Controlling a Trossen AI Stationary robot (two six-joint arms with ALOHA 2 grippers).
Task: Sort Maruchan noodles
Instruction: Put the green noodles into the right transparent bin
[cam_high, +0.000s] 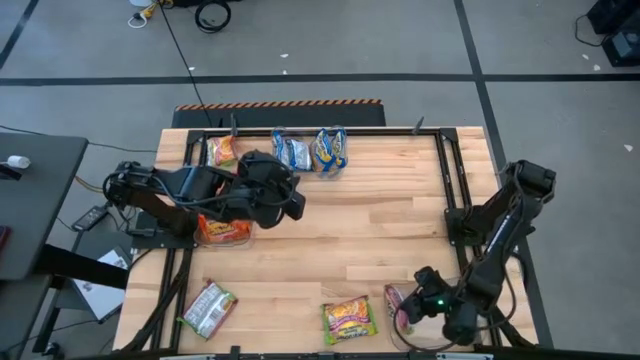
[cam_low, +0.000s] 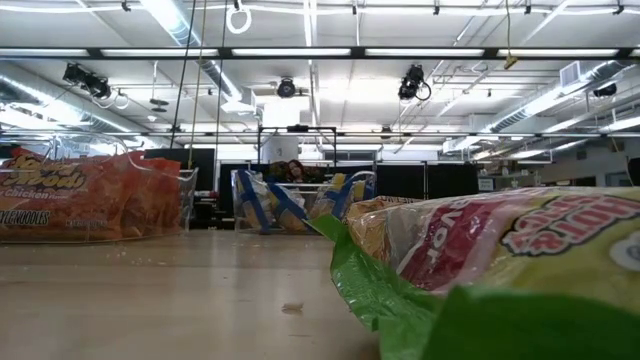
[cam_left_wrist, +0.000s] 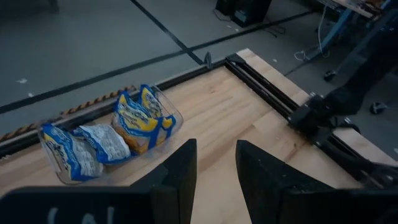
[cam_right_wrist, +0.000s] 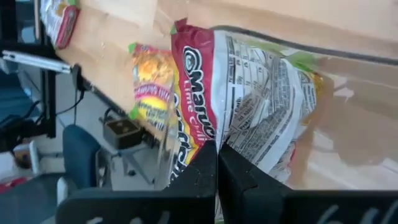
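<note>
My left gripper (cam_high: 296, 200) (cam_left_wrist: 216, 167) is open and holds nothing. It hangs over the table's left half beside a clear tray of orange-red packets (cam_high: 222, 230) (cam_low: 80, 195). Blue-and-yellow packets (cam_high: 310, 150) (cam_left_wrist: 106, 140) stand in a clear tray at the far edge, with one orange-red packet (cam_high: 222, 150) to their left. A silver-white packet (cam_high: 208, 308) and a yellow-green packet (cam_high: 348, 320) (cam_low: 500, 260) lie flat near the near edge. My right gripper (cam_high: 408, 305) (cam_right_wrist: 216, 152) is shut at a yellow-green-and-pink packet (cam_high: 395, 300) (cam_right_wrist: 249, 93) in a clear tray at the near right. My right gripper holds nothing between its two shut fingers at the packet's edge (cam_right_wrist: 219, 138). The packet stands tilted ahead of the fingers, inside the clear tray's wall (cam_right_wrist: 323, 53).
A black frame rail (cam_high: 455, 190) (cam_left_wrist: 273, 87) runs along the table's right side, and my right arm's base stands there. Bare wood lies across the table's middle (cam_high: 370, 230). Grey floor and cables show beyond the far edge.
</note>
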